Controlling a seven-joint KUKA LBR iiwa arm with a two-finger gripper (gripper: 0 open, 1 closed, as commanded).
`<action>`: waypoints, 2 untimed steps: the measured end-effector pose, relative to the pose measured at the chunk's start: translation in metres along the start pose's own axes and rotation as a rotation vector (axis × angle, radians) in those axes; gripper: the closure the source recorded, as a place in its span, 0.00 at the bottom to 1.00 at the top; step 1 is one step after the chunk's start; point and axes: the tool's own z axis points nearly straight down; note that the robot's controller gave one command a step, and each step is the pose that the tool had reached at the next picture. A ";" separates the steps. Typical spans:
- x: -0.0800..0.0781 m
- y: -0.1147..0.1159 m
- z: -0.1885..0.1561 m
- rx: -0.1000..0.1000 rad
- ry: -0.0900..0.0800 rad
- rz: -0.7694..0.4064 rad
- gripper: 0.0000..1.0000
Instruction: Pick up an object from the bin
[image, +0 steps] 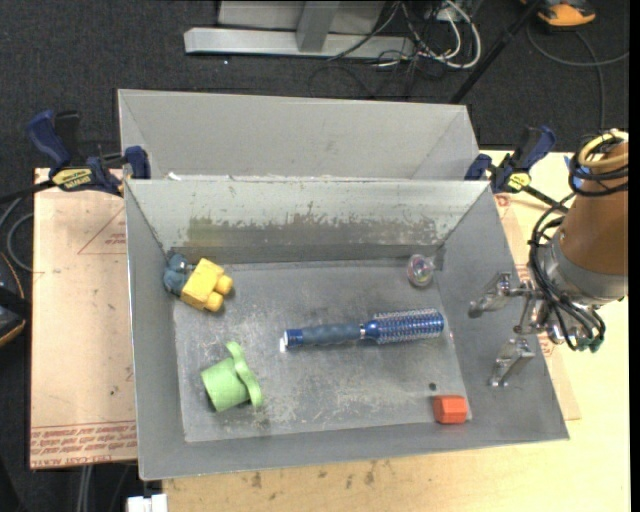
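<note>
1. Nothing had been picked yet: the end effector (503, 335) was released, its two fingers spread wide apart with nothing between them.
2. It hung over the right sloping wall of the bin (300, 200), beside the floor where the things lay and not above any one of them.
3. The whole pick seemed left to do: choosing a thing, moving over it, coming down, clenching and lifting.
4. No target could be told from its pose. The nearest things were the bristle head of a blue brush (365, 331), lying flat across the middle of the floor, and a small orange block (450, 409) in the front right corner.
5. A small clear ball (420, 268) sat at the foot of the back wall, right of centre.
6. Well apart on the left lay a yellow toy (205, 285) touching a small grey-blue piece, and in front of it a green cup (230, 380) on its side.
7. The things lay apart from one another, so nothing blocked a reach from above. The block's place close to the front and right walls might crowd the fingers there.
</note>
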 end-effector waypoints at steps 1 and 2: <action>-0.035 0.098 0.139 -0.004 0.003 -0.290 0.00; -0.127 0.126 0.122 -0.002 -0.005 -0.067 0.00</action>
